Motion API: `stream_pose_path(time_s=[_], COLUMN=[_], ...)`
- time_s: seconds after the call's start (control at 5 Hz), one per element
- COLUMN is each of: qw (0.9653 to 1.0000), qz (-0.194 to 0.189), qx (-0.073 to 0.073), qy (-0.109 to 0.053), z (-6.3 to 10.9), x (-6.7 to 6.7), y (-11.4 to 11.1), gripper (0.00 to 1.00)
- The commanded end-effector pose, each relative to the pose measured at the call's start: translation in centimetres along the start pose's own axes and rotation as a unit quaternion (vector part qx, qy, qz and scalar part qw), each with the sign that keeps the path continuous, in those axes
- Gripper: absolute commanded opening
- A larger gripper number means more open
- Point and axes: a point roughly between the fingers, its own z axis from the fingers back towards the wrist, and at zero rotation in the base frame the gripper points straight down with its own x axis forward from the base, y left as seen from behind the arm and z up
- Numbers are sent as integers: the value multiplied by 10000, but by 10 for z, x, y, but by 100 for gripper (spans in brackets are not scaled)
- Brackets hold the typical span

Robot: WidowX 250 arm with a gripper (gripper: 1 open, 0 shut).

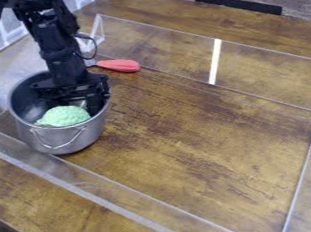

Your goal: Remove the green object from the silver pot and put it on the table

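the silver pot point(59, 125) sits at the left end of the wooden table point(200, 135), close to the clear plastic wall point(69, 176) that runs along the near edge. inside it lies the green lump point(63, 115), a soft, bumpy ball resting toward the near side of the pot, with bare steel showing around it. the thin wire handle point(70, 148) hangs down against the pot's near side.

the black arm comes down from the top left, and its claw point(70, 92) points straight down into the pot's far half, just behind the lump. the fingers stand apart, open, with nothing between them (whether a fingertip brushes the lump cannot be told from this angle).

a small flat red thing point(119, 64) lies on the table beyond the pot, apart from it. a white strip point(216, 61) shows farther right.
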Motion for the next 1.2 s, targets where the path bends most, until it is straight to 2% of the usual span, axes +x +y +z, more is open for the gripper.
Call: stream_pose_path(time_s=[0.0, 0.4, 1.0], qw=[9978, 9995, 9992], qz=[530, -8, -315], qx=[-75, -72, -65], qy=[-382, -306, -242], z=[20, 15, 20], x=[7, 0, -14], y=[8, -6, -15], gripper=[0, 0, 0])
